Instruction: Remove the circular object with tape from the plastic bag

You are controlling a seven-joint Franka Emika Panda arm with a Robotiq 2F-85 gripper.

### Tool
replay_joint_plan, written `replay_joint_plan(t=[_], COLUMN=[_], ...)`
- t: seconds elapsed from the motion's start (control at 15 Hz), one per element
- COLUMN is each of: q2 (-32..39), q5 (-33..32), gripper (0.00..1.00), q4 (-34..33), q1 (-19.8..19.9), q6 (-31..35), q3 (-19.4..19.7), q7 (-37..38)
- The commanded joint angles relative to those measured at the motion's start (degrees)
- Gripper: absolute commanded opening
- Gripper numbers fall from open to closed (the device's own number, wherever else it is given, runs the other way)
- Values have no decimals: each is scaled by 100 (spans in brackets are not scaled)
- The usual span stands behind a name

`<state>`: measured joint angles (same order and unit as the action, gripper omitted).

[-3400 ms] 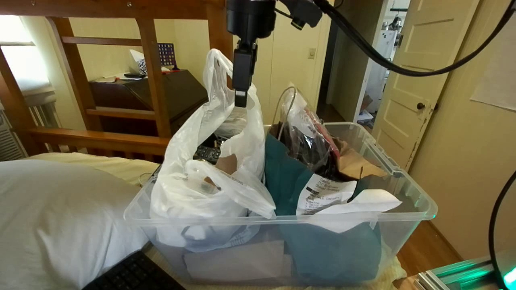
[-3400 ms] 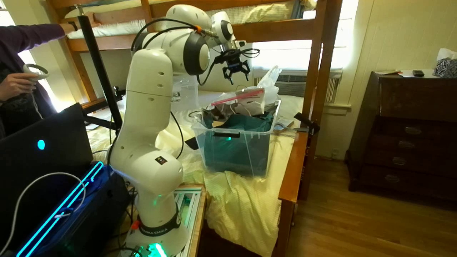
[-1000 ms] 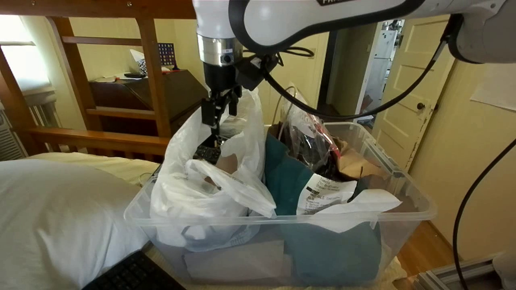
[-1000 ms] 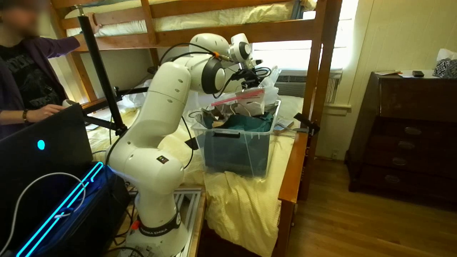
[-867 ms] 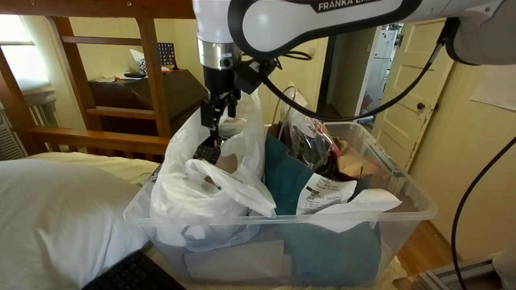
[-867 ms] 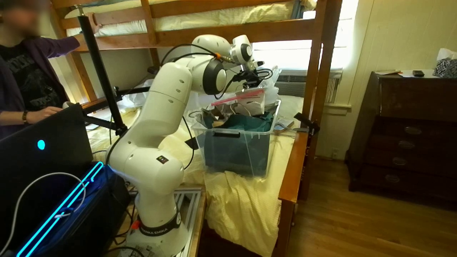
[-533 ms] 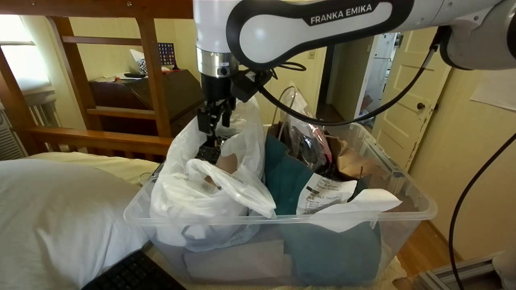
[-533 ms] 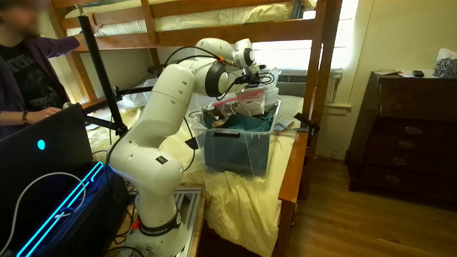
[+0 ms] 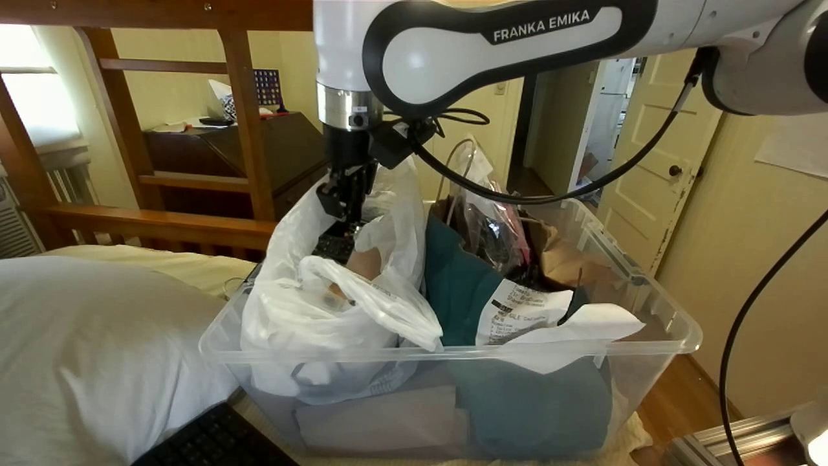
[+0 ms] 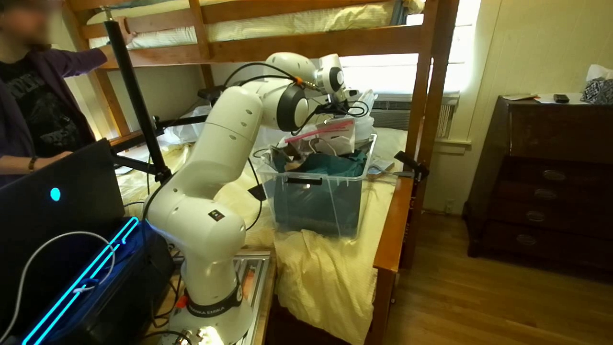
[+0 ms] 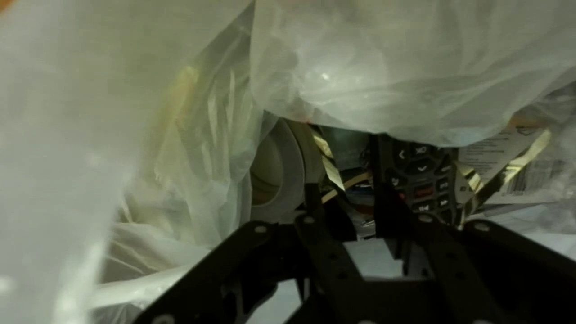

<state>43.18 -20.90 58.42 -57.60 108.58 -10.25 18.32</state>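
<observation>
The white plastic bag (image 9: 291, 317) stands in the clear bin, its mouth open around my gripper (image 9: 350, 217). From the wrist, the circular object, a pale roll of tape (image 11: 293, 180), lies face up inside, partly covered by a crinkled plastic fold on its left. My gripper (image 11: 345, 193) reaches down just right of the roll, its left finger (image 11: 313, 200) overlapping the roll's lower right rim; contact cannot be made out. The jaws stand partly apart, with clutter visible through the gap and nothing clearly held. The right finger (image 11: 389, 211) is over a dark remote (image 11: 420, 180).
A bag flap (image 11: 382, 76) overhangs the roll and remote. Gold ribbon (image 11: 330, 162) lies by the roll. The bin (image 9: 673, 336) also holds a teal bag (image 9: 459, 291), a clear bag with dark contents (image 9: 498, 220) and a receipt (image 9: 517, 310). A bed post (image 10: 424, 96) rises beside it.
From high above the bin, my gripper has come down into the bag's mouth, sinking slightly further in the last second. Its jaws have drawn closer together. The bag has barely moved.
</observation>
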Motion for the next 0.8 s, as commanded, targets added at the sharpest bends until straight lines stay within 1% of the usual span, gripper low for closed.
replay_joint_plan(t=[0.0, 0.07, 0.13, 0.27, 0.33, 0.47, 0.6, 0.67, 0.73], q2=[-47, -54, -61, -82, -92, -100, -98, -100, -102], q5=[82, 58, 50, 34, 30, 31, 54, 51, 56], gripper=[61, 67, 70, 71, 69, 69, 65, 69, 70], q4=[159, 168, 186, 251, 294, 365, 410, 445, 481], q1=[94, 98, 111, 139, 157, 200, 239, 253, 267], q6=[102, 81, 93, 90, 130, 231, 305, 349, 380], q3=[-40, -30, -28, -22, -22, -31, -49, -53, -58], q7=[-22, -37, -43, -66, -66, -73, -89, -110, -126])
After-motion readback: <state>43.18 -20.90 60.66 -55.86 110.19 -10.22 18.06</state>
